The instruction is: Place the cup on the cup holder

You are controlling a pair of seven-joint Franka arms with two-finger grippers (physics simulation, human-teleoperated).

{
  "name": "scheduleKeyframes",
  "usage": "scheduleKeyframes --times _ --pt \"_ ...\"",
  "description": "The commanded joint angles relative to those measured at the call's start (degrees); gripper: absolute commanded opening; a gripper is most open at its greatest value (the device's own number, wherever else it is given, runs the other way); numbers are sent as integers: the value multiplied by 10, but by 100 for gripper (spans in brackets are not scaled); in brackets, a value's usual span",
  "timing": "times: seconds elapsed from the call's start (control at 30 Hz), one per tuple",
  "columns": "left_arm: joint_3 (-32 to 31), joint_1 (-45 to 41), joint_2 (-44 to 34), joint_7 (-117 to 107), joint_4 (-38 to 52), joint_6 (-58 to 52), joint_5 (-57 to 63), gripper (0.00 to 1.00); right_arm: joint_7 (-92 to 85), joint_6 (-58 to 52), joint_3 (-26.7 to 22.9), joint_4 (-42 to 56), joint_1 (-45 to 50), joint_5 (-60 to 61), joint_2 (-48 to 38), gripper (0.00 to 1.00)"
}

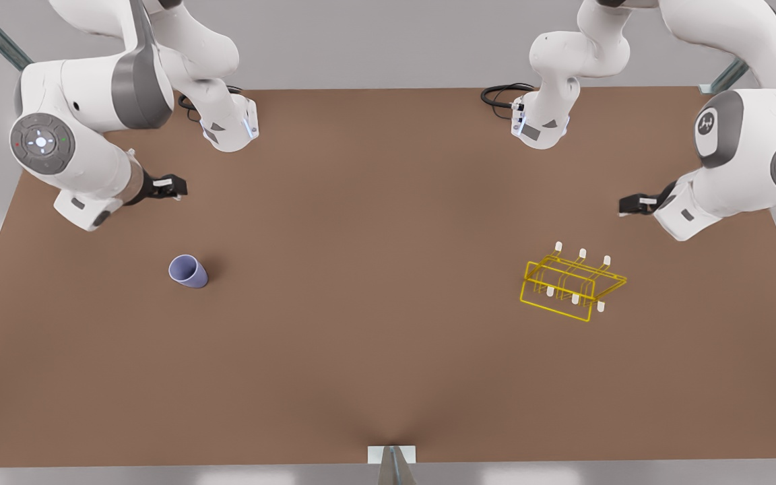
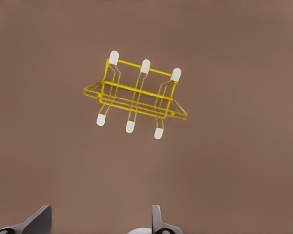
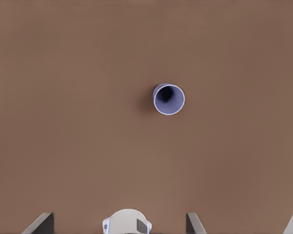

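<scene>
In the front view, the cup [image 1: 188,271] stands upright on the brown bench [image 1: 374,350] toward the front view's left, mouth up. The cup holder [image 1: 573,289] stands toward the front view's right, well apart from the cup. The right gripper [image 1: 171,186] hangs above the bench, near the cup but clear of it. The left gripper [image 1: 632,204] hangs near the cup holder and clear of it. From this view, whether either gripper's jaws are apart cannot be told. In the left wrist view, the cup holder [image 2: 135,95] lies ahead of the left gripper [image 2: 100,222], whose jaws stand wide apart and hold nothing. In the right wrist view, the cup [image 3: 169,99] sits open-mouthed ahead of the right gripper [image 3: 119,222], whose jaws stand wide apart and empty, not touching the cup.
</scene>
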Motion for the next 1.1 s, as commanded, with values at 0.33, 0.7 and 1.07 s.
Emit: scheduleKeyframes --times 0.33,0.7,1.07 --pt "-2 -5 32 45 49 20 -50 100 -11 483 -5 -261 -44 -2 91 100" --pt "-3 -8 32 41 49 -2 -38 100 -65 616 -25 -408 -56 20 78 100" --pt "-3 -8 32 41 50 -4 -36 100 -83 614 -45 -463 -54 20 34 100"
